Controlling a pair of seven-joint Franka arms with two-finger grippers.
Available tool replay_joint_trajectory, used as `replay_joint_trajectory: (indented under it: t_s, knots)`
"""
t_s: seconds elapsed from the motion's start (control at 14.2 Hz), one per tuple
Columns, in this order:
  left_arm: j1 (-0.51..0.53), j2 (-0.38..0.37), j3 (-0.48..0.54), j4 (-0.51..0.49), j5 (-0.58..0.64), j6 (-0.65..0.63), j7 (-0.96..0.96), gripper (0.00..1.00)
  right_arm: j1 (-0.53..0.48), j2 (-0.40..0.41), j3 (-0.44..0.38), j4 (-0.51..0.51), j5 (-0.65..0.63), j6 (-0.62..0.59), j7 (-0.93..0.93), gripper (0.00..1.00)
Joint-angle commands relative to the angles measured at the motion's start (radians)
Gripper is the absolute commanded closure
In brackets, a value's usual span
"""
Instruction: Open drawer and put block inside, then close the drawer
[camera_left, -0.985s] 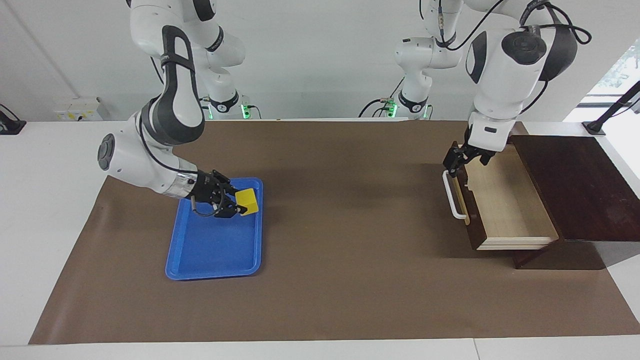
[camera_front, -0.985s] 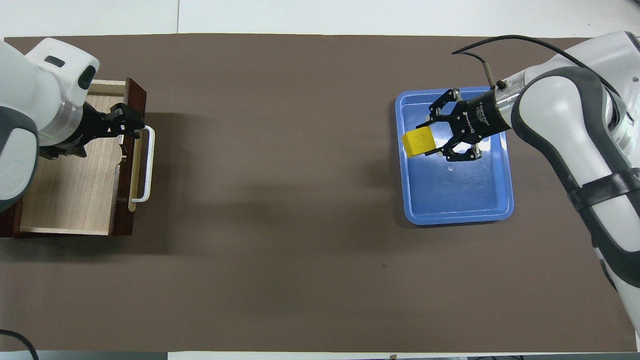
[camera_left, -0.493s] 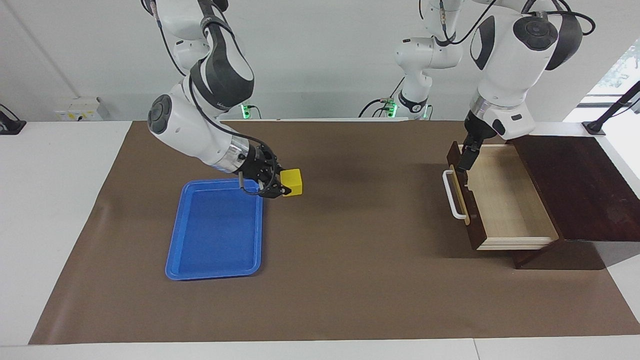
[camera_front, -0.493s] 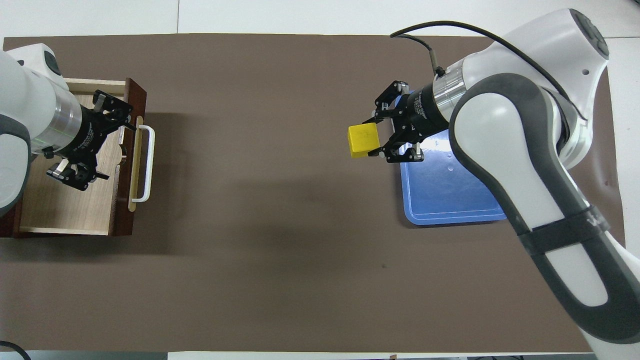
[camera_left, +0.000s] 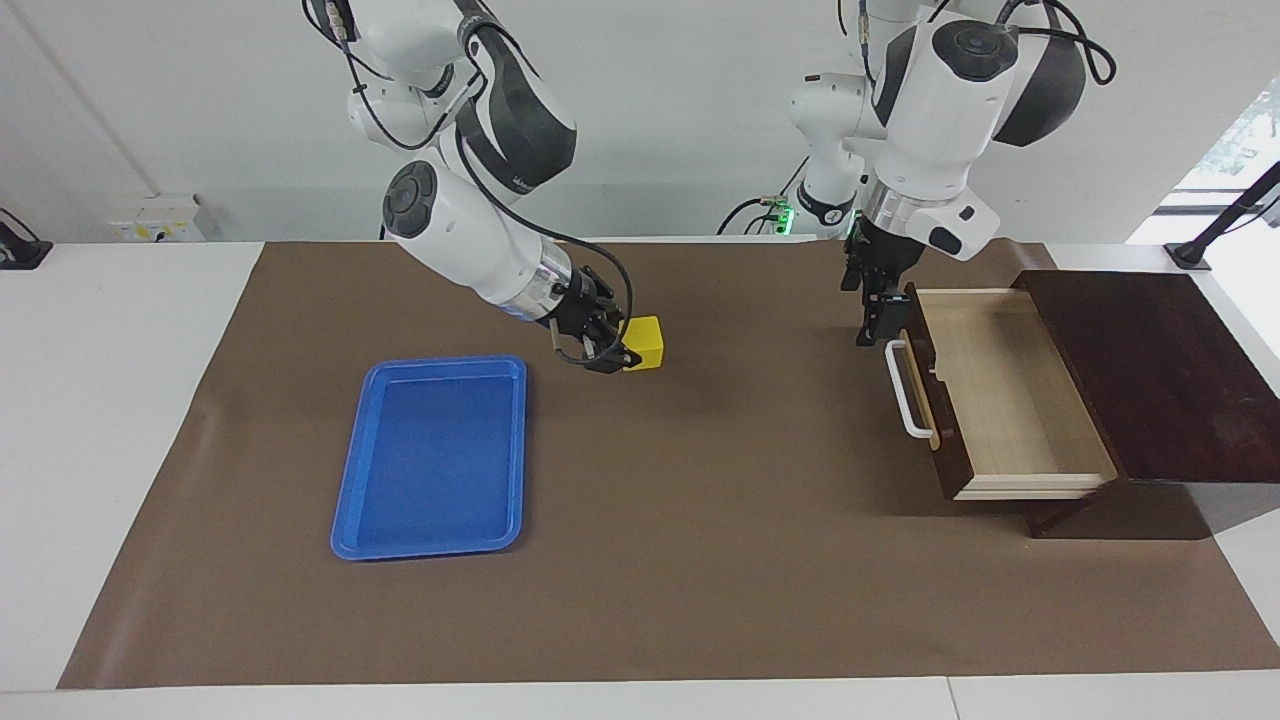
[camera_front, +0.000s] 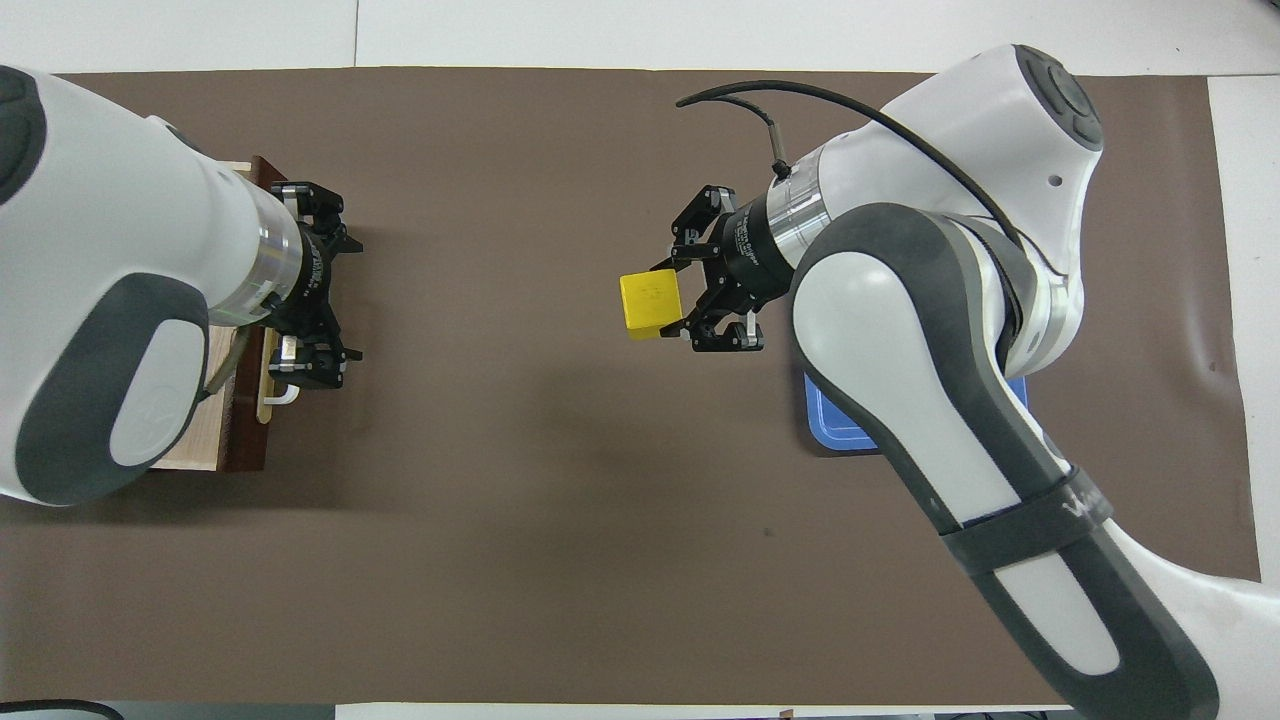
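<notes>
Presently the block (camera_left: 643, 344) (camera_front: 650, 304) is being held clamped at the tips of the right tool (camera_left: 612, 352) (camera_front: 683, 296), projecting from its fingers toward the left arm's end of the bench (camera_left: 700, 560). It is being carried in the air over the brown mat (camera_left: 700, 480), between the tray (camera_left: 432, 458) and the drawer (camera_left: 1010, 395), closer to the tray. As a cube, the block is showing no long axis; in the overhead view its top face is being seen slightly turned against the mat's edges, with one flat face pointing toward the drawer end.

The right tool is being held raised and tilted, its wrist toward the tray and its fingers directed at the drawer's end of the bench. The tray is being left bare on the mat, partly hidden in the overhead view under the right arm.

The drawer is standing pulled out of the cabinet (camera_left: 1150, 375), its pale inside exposed and its handle (camera_left: 905, 390) facing the middle of the bench. The left tool (camera_left: 880, 318) (camera_front: 312, 290) is being held in the air with its fingers spread apart, pointing down, above the handle at the drawer's front, clear of it and gripping nothing.
</notes>
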Motion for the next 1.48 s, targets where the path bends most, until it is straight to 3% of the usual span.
replay_joint_trajectory:
  t_s: [0.0, 0.28, 0.56, 1.06, 1.27, 1.41]
  knots:
    - [-0.11, 0.079, 0.018, 0.037, -0.016, 0.033, -0.19, 0.0, 0.019, 0.007, 0.0, 0.017, -0.007, 0.008, 0.023, 1.0]
    - [-0.216, 0.249, 0.018, 0.218, -0.016, 0.032, -0.337, 0.0, 0.028, 0.006, 0.001, 0.017, -0.024, 0.031, 0.011, 1.0]
    - [-0.281, 0.262, 0.018, 0.229, -0.027, 0.068, -0.454, 0.0, 0.042, 0.006, 0.003, 0.017, -0.024, 0.034, 0.003, 1.0]
    - [-0.326, 0.257, 0.017, 0.222, -0.027, 0.089, -0.457, 0.0, 0.042, 0.007, 0.003, 0.017, -0.021, 0.034, 0.003, 1.0]
    - [-0.326, 0.256, 0.02, 0.217, -0.024, 0.076, -0.459, 0.15, 0.039, 0.007, 0.001, 0.019, -0.021, 0.032, 0.0, 1.0]
    - [-0.324, 0.254, 0.024, 0.217, -0.021, 0.058, -0.459, 0.15, 0.039, 0.007, 0.001, 0.019, -0.019, 0.032, -0.002, 1.0]
